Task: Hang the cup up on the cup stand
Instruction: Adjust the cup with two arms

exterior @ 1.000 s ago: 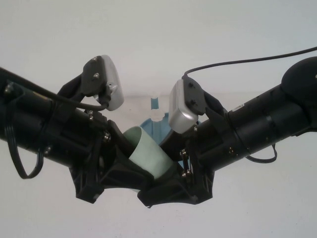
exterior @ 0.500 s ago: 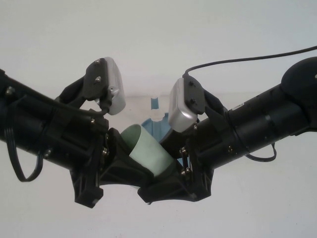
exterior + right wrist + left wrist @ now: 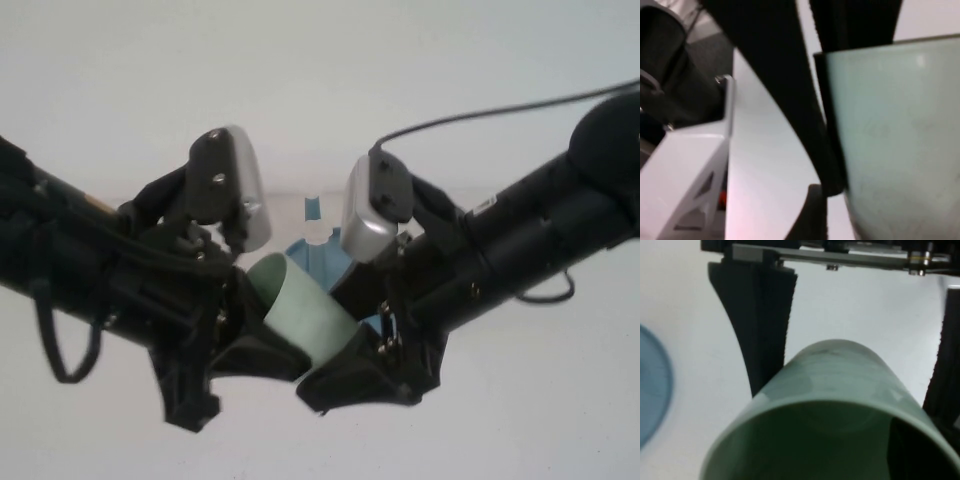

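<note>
I see the cup (image 3: 305, 310) tilted mid-table, grasped by my left claw (image 3: 262, 345); my right claw (image 3: 345, 375) stands released beside it, the stand (image 3: 318, 250) just behind.

No legible text, labels, brands, numbers or signs on anything in the high or either wrist view.
</note>
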Robot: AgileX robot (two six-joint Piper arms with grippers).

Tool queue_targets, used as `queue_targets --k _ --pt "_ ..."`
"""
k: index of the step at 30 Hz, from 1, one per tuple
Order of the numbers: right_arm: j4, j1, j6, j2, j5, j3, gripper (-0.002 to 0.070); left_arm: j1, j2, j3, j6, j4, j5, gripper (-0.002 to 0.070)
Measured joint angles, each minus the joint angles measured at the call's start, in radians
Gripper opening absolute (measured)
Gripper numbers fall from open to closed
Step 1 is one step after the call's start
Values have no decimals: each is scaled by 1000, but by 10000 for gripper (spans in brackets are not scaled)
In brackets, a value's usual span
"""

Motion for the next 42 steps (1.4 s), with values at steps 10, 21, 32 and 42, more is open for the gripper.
queue_targets --k 10,21,32,42 --pt "-236 -2 183 -20 140 -76 696 1 -42 -2 -7 32 -166 12" --pt "-83 -213 289 -102 157 -48 696 1 -141 24 -10 -2 -203 11" --pt "636 -313 293 -123 111 337 687 -225 -342 365 4 -46 -814 11" --pt "688 -313 686 -123 17 344 650 -575 -222 504 37 -61 -1473 11"
